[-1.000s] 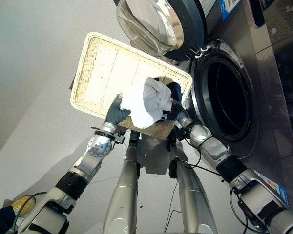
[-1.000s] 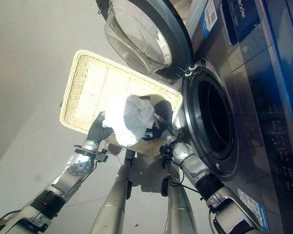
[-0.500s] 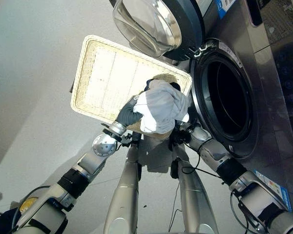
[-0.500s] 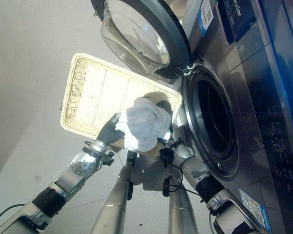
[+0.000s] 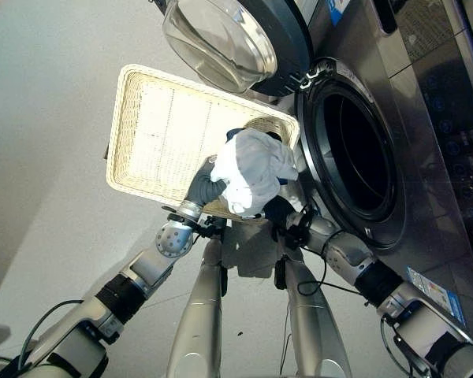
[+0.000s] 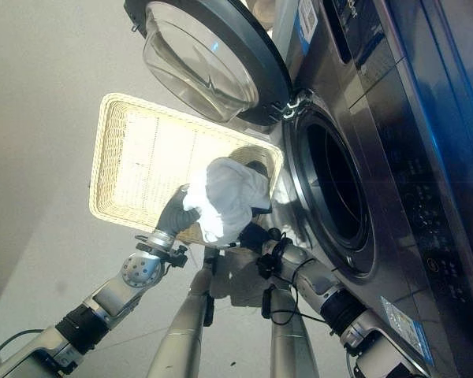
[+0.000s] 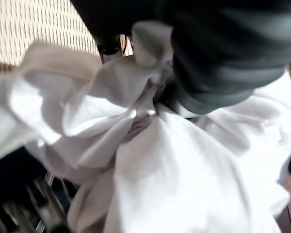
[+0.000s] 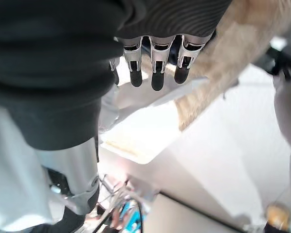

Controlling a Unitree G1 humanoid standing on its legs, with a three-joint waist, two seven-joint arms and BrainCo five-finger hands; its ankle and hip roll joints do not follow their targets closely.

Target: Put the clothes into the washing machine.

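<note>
Both hands under one bundle of white clothes (image 5: 252, 169), held up above the near corner of the wicker basket (image 5: 154, 126) and just beside the washer (image 5: 426, 118) opening.

Left hand (image 5: 203, 187) pressed into the bundle's left side; its fingers were buried in cloth, so could not tell whether they were curled or straight. Right hand (image 5: 277, 211) sat below the bundle's right side. In its wrist view the fingers (image 8: 157, 77) hung straight and loose beside the basket rim, gripping nothing.

Door (image 5: 229, 43) was swung wide open above the basket; drum (image 5: 355, 153) looked dark and unobstructed.

Step in hand, as judged: holding the lifted load over the basket. Next move calls for shifting the bundle rightward past the door seal and pushing it into the drum. Risk: loose folds catching on the rim or slipping off the flat right hand.
</note>
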